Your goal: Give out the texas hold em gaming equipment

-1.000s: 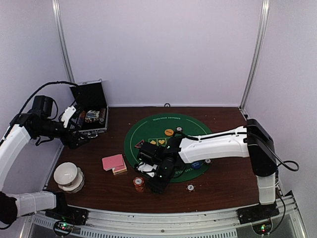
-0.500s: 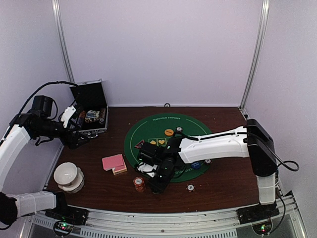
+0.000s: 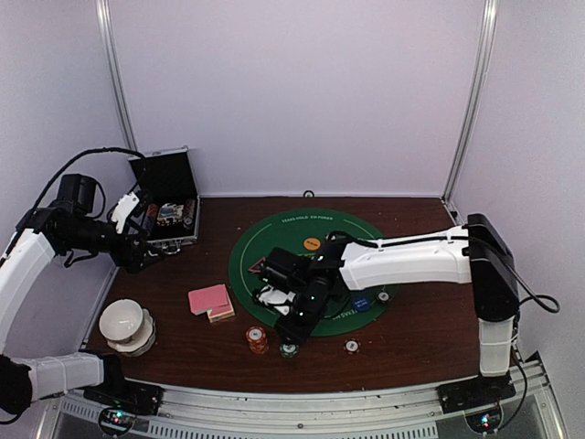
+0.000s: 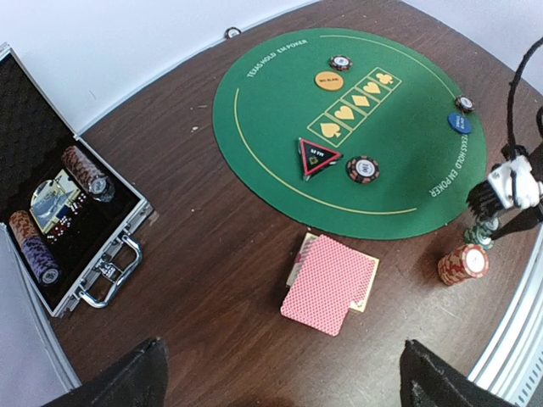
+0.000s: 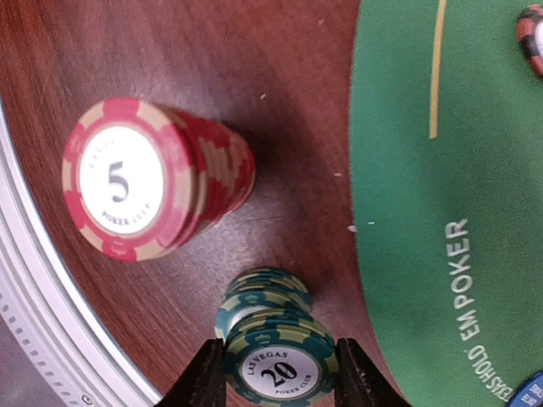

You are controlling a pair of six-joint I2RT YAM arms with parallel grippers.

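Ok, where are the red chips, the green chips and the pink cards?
red chips (image 5: 119, 188): right wrist view, top face marked 5.
green chips (image 5: 276, 370): right wrist view, top face marked 20.
pink cards (image 4: 329, 282): left wrist view, back of the top card.

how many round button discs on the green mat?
2: orange round button disc beside the printed suit row; blue round button disc by the mat's near-right rim; right arm may hide more.

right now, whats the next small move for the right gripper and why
Probably keep the right gripper closed and carry the top green chip away: the green chip stack stands on the table beside the red stack, with the fingers gripping its top chip.
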